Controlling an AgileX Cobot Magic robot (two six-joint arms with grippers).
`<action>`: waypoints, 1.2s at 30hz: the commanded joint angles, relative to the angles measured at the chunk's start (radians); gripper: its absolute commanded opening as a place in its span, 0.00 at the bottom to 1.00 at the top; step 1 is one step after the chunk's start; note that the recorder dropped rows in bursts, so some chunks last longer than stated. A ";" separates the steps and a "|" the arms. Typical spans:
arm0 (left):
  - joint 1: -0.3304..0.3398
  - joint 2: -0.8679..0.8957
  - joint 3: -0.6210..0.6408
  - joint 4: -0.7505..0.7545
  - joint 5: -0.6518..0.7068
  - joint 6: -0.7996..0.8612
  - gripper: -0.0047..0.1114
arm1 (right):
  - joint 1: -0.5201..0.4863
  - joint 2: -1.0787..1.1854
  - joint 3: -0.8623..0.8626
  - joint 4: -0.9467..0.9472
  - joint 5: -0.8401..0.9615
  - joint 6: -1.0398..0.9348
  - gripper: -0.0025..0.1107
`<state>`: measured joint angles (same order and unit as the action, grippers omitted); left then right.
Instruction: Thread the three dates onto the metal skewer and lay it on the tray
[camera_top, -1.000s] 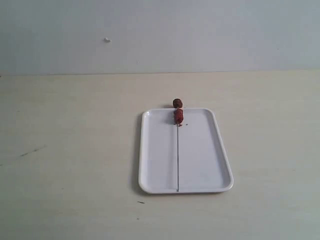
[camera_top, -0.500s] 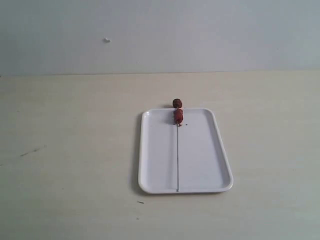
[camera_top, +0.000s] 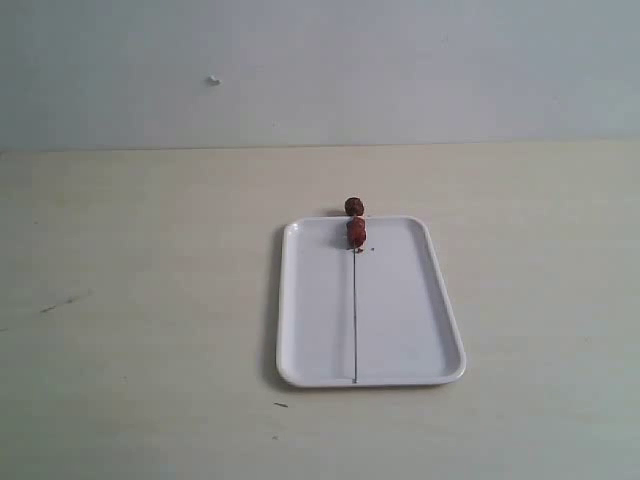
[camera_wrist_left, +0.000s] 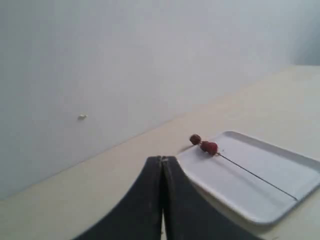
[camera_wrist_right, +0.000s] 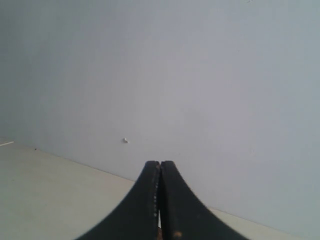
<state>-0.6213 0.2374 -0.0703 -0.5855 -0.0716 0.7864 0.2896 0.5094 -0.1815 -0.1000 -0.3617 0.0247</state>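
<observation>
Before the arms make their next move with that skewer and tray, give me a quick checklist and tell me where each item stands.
1. Skewer lies on the tray: ok, it runs along the middle.
2. Three dates in a row at its far end: ok in the left wrist view.
3. All three pierced through: cannot tell.
4. Everything inside the rim: not ok, the farthest date sits past the far edge.
5. Left hand shut and empty: ok.
6. Right hand shut and empty: ok.
</observation>
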 joint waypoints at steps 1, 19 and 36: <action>-0.004 -0.004 0.031 0.351 0.029 -0.347 0.04 | 0.001 -0.005 0.006 -0.005 0.000 0.005 0.02; -0.004 -0.004 0.070 0.939 -0.078 -1.189 0.04 | 0.001 -0.005 0.006 -0.005 0.000 0.005 0.02; 0.063 -0.072 0.070 1.003 0.133 -1.255 0.04 | 0.001 -0.005 0.006 -0.005 0.000 0.005 0.02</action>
<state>-0.5999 0.2075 -0.0026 0.4164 0.0324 -0.4679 0.2896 0.5094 -0.1815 -0.1000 -0.3617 0.0254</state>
